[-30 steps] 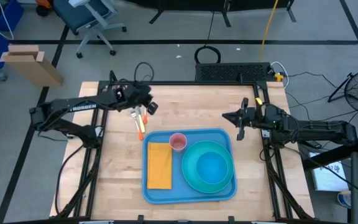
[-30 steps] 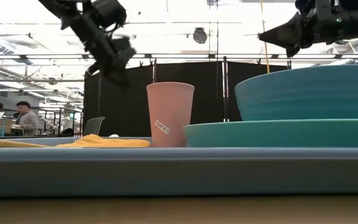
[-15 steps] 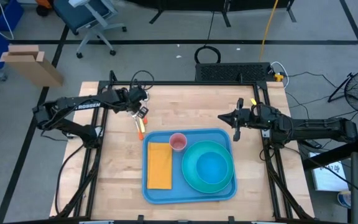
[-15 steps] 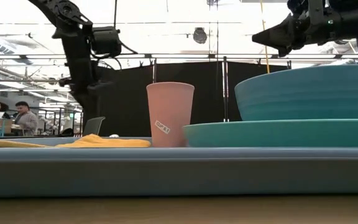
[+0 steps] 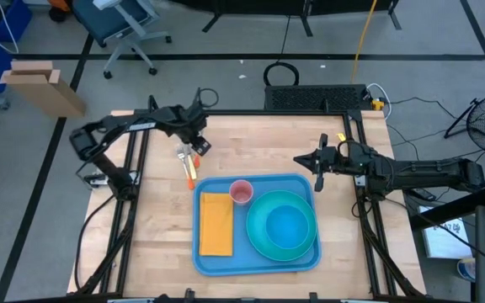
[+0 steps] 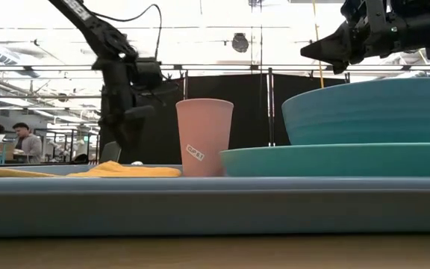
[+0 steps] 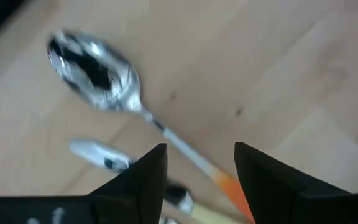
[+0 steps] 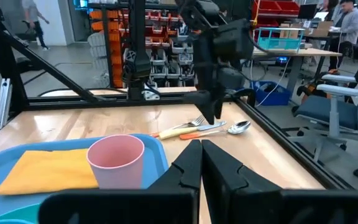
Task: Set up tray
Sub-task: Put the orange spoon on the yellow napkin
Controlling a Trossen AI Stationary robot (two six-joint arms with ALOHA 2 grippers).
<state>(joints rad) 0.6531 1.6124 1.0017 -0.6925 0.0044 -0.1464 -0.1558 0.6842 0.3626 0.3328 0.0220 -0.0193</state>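
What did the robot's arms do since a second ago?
The left hand dropped down over the spoon and other cutlery on the table, fingers open, holding nothing. The right hand crept a little toward the middle. The tray, cup, napkin and bowl stayed put.

The large blue plastic tray (image 5: 258, 257) fills the desk's (image 5: 158, 227) near middle. Cutlery lies by its far-left corner under the left claw (image 5: 199, 147). Both side edges show bare wood.

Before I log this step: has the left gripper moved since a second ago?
Yes. The left gripper has dropped beside the pink cup toward the cutlery.
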